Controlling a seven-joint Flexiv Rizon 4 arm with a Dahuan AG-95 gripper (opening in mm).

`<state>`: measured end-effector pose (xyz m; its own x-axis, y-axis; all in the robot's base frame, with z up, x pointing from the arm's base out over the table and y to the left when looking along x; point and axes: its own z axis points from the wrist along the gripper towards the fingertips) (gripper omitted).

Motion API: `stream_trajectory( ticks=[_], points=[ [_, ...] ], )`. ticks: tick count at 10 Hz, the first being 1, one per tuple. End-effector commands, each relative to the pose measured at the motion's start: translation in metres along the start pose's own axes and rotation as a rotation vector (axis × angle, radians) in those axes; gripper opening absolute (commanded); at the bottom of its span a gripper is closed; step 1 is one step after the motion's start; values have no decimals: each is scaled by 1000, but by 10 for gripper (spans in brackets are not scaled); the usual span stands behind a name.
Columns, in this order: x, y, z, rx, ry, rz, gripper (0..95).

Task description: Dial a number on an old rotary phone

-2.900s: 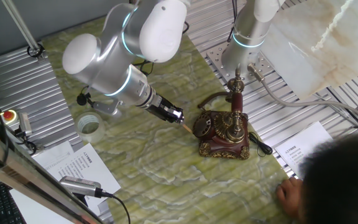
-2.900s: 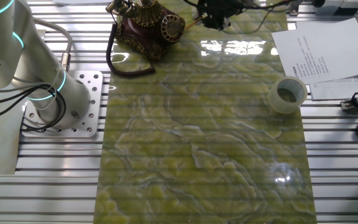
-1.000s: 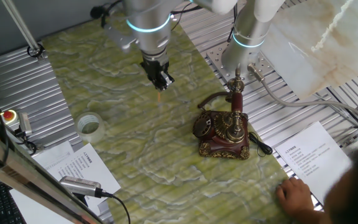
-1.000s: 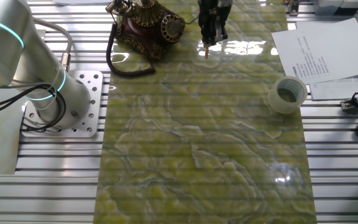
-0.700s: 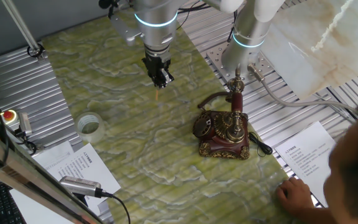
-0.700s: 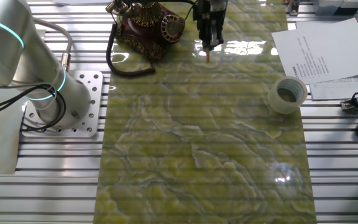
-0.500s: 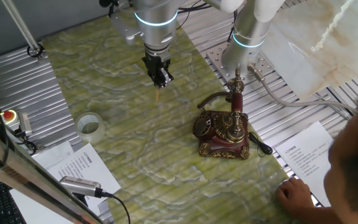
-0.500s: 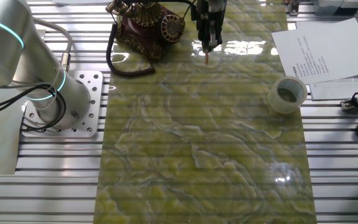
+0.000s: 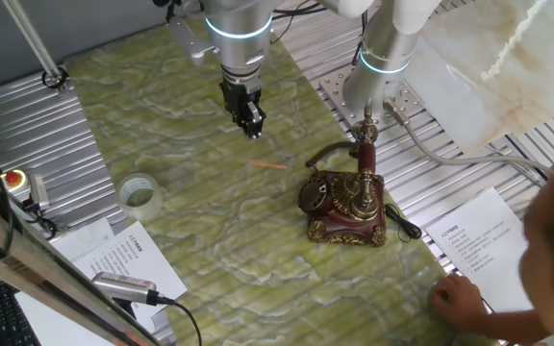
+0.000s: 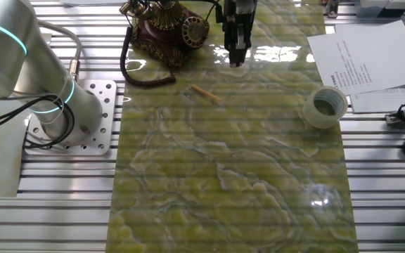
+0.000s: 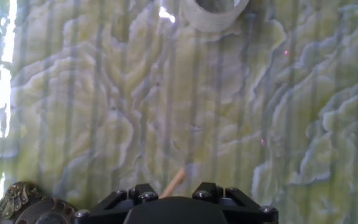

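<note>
The old rotary phone (image 9: pixel 344 202) stands on the green marbled mat, dark red-brown with brass trim, its handset upright on the cradle. It also shows in the other fixed view (image 10: pixel 167 24) and at the bottom left of the hand view (image 11: pixel 23 202). My gripper (image 9: pixel 251 125) hangs above the mat, left of the phone and apart from it, pointing down with nothing in it; the other fixed view shows it too (image 10: pixel 235 56). A thin wooden stick (image 9: pixel 267 165) lies flat on the mat between gripper and phone (image 10: pixel 206 94), and it shows in the hand view (image 11: pixel 173 183).
A clear tape roll (image 9: pixel 138 192) stands on the mat's left side (image 10: pixel 324 107) (image 11: pixel 215 11). Printed papers (image 9: pixel 113 255) (image 9: pixel 479 235) lie at the mat's edges. A person's hand (image 9: pixel 460 298) rests at the lower right. The arm's base (image 10: pixel 69 116) stands beside the phone.
The stick that pointed down from my gripper half a second ago now lies on the mat near the phone. The gripper itself has barely moved.
</note>
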<state>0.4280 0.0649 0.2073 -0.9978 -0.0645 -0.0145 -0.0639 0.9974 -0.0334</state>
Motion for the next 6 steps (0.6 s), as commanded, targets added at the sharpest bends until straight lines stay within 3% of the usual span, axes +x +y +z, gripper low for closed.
stream_trajectory(
  ticks=[1, 2, 3, 6],
  points=[
    [1, 0, 0, -9, 5, -3, 380],
    [1, 1, 0, -13, 2, -4, 380],
    [1, 1, 0, -45, -2, -14, 0],
    [1, 1, -1, -39, 7, -17, 0]
  ],
)
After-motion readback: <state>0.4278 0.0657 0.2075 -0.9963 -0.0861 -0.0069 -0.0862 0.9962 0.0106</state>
